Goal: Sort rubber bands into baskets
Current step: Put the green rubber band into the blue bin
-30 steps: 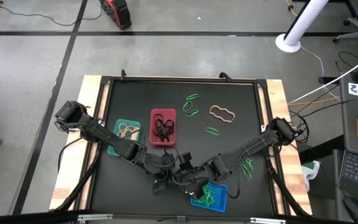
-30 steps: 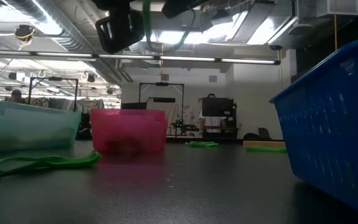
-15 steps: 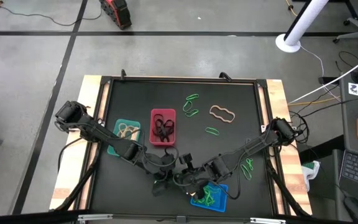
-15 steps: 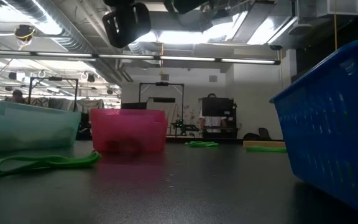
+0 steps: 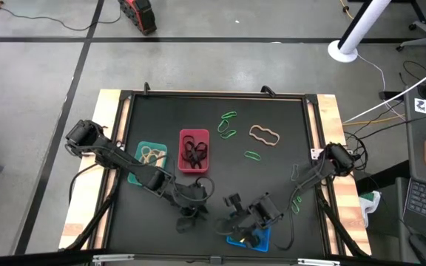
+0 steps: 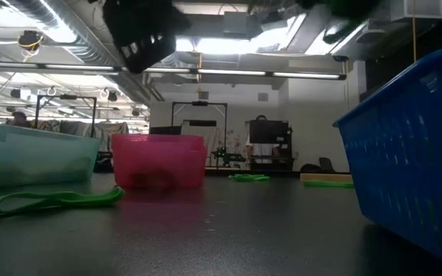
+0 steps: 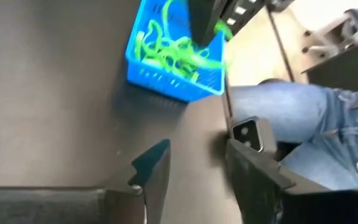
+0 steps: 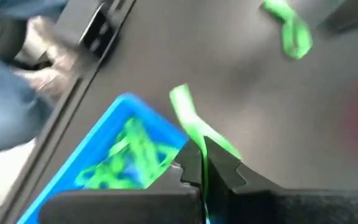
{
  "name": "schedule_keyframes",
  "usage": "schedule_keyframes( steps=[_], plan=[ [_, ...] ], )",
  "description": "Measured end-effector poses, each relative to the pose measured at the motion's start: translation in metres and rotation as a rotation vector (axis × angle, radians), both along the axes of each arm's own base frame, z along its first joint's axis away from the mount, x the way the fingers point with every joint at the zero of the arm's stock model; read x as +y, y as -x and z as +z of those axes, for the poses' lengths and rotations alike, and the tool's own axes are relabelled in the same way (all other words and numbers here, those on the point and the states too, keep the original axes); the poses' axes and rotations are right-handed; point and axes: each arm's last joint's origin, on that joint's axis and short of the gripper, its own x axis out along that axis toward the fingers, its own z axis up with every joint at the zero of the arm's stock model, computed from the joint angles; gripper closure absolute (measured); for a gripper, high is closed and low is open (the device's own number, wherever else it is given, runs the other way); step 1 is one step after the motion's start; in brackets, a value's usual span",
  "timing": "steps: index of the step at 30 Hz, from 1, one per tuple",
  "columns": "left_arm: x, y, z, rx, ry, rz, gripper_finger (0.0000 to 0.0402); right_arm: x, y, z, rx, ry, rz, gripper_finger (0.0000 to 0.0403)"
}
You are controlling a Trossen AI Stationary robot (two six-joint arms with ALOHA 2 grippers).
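since earlier, right claw (image 8: 202, 167) swung over the blue basket (image 5: 251, 238), pinching a green band (image 8: 194, 127) that may snag there; left claw (image 7: 191, 171) spread.

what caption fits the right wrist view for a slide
Right end effector shut on a green rubber band beside the blue basket of green bands.

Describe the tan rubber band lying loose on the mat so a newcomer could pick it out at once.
Start at the red basket in the middle of the black mat. Look to its right, past the cluster of green rubber bands. The tan rubber band lies there, a wavy loop, the only loose band that is not green.
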Motion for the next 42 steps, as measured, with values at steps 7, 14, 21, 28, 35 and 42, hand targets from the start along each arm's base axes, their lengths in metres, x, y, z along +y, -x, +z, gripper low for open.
schedule_keyframes(
  steps=[7, 14, 21, 28, 35, 42],
  plan=[
    [0.003, 0.006, -0.008, 0.088, -0.062, -0.009, 0.0240, 0.015, 0.024, -0.005, 0.141, 0.002, -0.004, 0.0400],
    [0.009, 0.015, -0.018, 0.213, -0.164, 0.028, 0.0240, 0.018, 0.033, -0.006, 0.188, 0.037, 0.005, 0.0386],
    [0.016, 0.023, -0.025, 0.272, -0.278, 0.091, 0.0240, 0.017, 0.033, -0.006, 0.208, 0.020, 0.005, 0.0349],
    [0.018, 0.026, -0.044, 0.303, -0.311, 0.092, 0.0240, 0.017, 0.033, -0.006, 0.206, 0.018, 0.004, 0.0277],
    [0.016, 0.022, -0.066, 0.326, -0.348, 0.065, 0.0240, 0.017, 0.033, -0.006, 0.204, 0.018, 0.004, 0.0240],
    [0.014, 0.016, -0.081, 0.315, -0.388, 0.037, 0.0240, 0.017, 0.033, -0.006, 0.200, 0.019, 0.003, 0.0235]
  ],
)
